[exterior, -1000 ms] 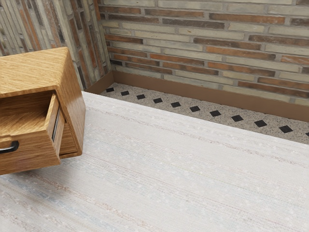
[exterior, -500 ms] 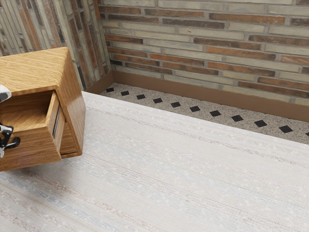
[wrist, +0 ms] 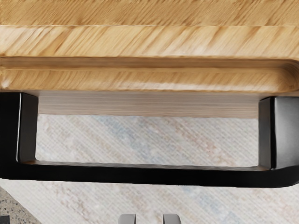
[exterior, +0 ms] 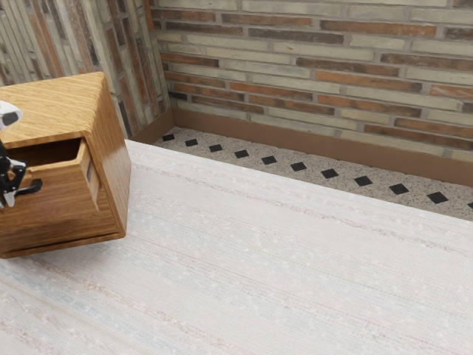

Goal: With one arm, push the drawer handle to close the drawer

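Handle [wrist: 149, 175] lies between your gripper [wrist: 149, 219], tips spread, and drawer [exterior: 66, 211]; bar runs along finger spread; push cabinet-ward.

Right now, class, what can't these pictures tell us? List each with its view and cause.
- Exterior view: the floor of the drawer, behind its front.
- Exterior view: the cabinet's far end, cut off by the left edge.
- Exterior view: whether the hand touches the handle; they overlap, too small.
- Wrist view: most of the fingers, past the lower edge.
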You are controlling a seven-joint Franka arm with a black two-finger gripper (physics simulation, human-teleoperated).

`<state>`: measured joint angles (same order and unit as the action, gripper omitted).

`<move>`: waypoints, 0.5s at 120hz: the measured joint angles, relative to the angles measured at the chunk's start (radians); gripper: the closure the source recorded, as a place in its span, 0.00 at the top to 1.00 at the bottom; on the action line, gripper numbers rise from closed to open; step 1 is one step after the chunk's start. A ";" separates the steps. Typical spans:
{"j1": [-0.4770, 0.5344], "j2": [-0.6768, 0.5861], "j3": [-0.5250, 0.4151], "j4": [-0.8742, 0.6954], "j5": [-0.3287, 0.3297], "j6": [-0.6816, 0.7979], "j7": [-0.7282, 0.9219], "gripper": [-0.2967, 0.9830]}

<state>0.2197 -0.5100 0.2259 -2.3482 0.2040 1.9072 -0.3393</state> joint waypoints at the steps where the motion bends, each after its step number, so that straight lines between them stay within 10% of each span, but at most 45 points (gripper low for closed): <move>1: 0.002 0.008 0.000 0.005 0.000 0.003 0.001 0.22; 38: 0.027 0.261 0.002 0.214 -0.023 0.092 0.029 0.22; 60: 0.038 -0.045 -0.058 -0.031 -0.061 0.076 0.033 0.30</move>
<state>0.2573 -0.5548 0.1680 -2.3790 0.1431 1.9827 -0.3066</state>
